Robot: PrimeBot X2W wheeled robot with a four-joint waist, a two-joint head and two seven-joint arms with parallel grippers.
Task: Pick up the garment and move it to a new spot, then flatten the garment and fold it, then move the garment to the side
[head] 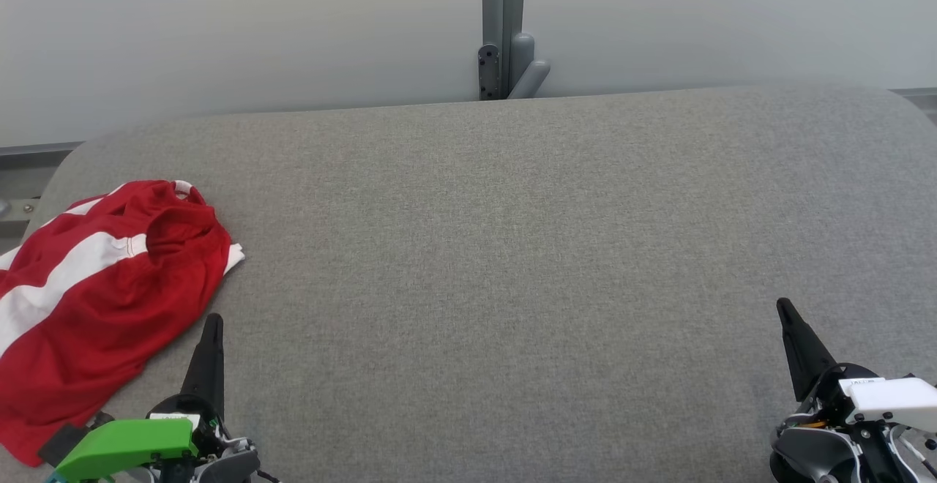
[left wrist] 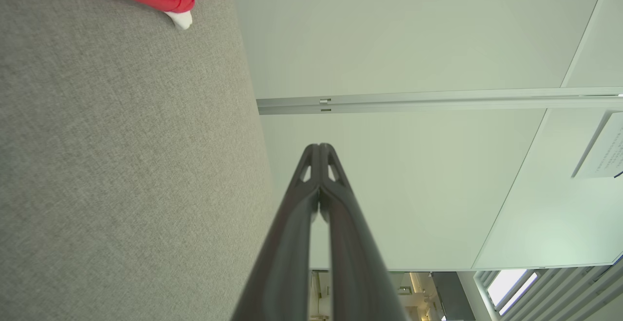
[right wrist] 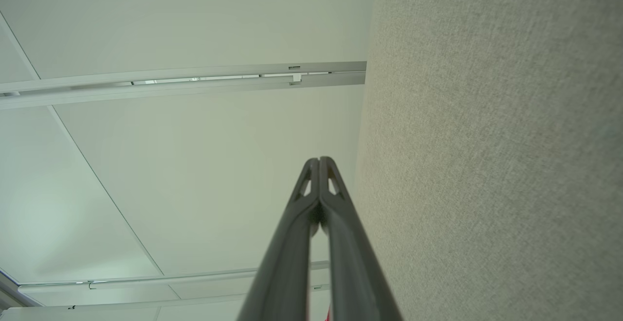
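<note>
Crumpled garment (head: 95, 300) lies at the tabletop (head: 512, 249) left edge; left fingers (head: 207, 366) and right fingers (head: 801, 355), pressed together, hold nothing.

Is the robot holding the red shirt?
No, the red shirt lies loose on the gray table, while the left gripper and right gripper are shut, empty.

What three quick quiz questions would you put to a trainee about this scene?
1. True or false: the rumpled red garment with white stripes lies on the left part of the grey fabric-covered table.
2. The left gripper, with two long dark fingers, is: A open; B shut on nothing; C shut on the garment.
3. Which is nearer the garment: the left gripper or the right gripper?
Key: 1 true; 2 B; 3 left.
</note>
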